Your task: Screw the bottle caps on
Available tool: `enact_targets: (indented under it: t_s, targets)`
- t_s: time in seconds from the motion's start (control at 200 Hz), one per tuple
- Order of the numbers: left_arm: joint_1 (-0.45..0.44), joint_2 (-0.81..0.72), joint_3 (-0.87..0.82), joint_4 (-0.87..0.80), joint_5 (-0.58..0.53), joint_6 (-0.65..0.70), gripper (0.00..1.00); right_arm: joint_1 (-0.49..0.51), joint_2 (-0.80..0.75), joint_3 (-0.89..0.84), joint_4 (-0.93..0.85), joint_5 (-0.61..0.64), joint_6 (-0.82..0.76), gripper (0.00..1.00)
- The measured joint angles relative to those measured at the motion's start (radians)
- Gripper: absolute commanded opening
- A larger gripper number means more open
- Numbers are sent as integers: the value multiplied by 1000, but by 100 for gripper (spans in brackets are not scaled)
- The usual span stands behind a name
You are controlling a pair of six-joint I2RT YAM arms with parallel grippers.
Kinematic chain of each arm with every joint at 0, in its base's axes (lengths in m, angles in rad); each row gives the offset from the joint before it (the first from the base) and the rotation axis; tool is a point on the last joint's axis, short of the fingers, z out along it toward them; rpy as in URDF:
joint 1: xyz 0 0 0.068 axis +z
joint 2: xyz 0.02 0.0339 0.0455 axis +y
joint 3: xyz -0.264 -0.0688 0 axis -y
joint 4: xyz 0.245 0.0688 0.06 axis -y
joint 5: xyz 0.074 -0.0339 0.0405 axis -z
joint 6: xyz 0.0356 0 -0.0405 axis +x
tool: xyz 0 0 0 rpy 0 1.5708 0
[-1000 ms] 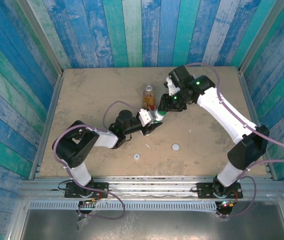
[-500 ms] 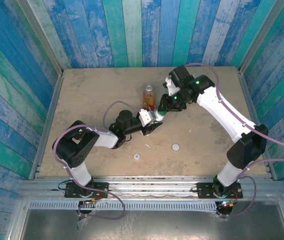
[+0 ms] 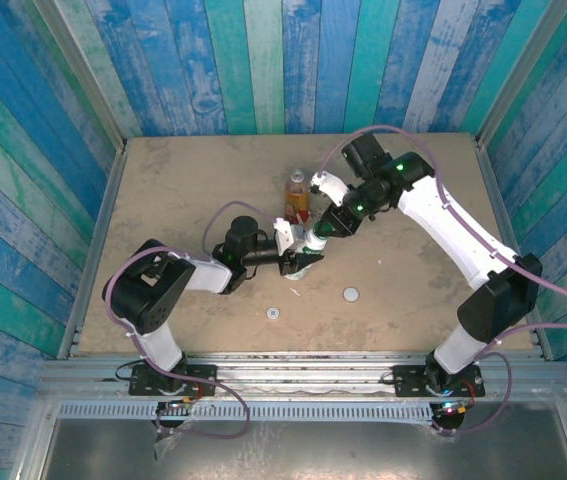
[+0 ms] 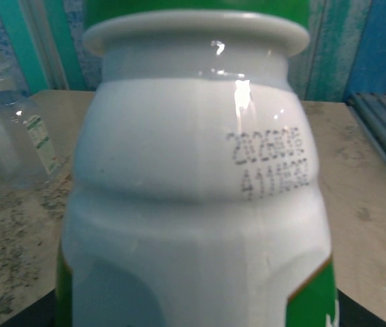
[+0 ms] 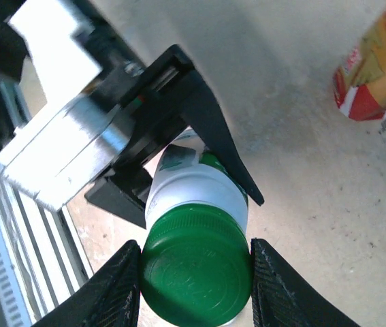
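The white bottle (image 4: 199,204) with a green label stands upright, and my left gripper (image 3: 296,255) is shut on its body; its black fingers (image 5: 210,126) flank the bottle (image 5: 194,187) in the right wrist view. The dark green cap (image 5: 196,267) sits on the bottle's neck, and my right gripper (image 5: 196,276) is shut on it from above, a finger against each side. The amber-orange bottle (image 3: 296,195) with a red label (image 5: 373,65) stands just beyond. The slim clear bottle (image 4: 9,136) stands to the right behind. A white cap (image 3: 351,294) and a smaller pale cap (image 3: 274,313) lie on the table.
The beige table (image 3: 183,190) is walled by blue and green planks (image 3: 263,60) at the back and sides. Both arms meet near the table's middle. Purple cables (image 3: 218,215) loop over the left arm and along the right arm.
The right arm's wrist has turned above the bottle with the cap still between its fingers. The left gripper and bottle moved slightly toward the front.
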Motion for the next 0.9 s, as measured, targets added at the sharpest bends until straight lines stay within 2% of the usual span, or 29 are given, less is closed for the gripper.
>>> enact_targets:
  t_s: [0.185,0.366,0.641,0.897]
  targets:
    - [1,0,0,-27,79,6,49,-1,0,0,-56,-38,-250,37]
    - [1,0,2,-69,123,8,49,-1,0,25,-89,-40,-393,37]
    - [1,0,2,-95,137,10,50,-1,0,53,-92,-43,-423,37]
    - [1,-1,-1,-69,136,6,50,-1,-1,9,-88,-37,-422,37]
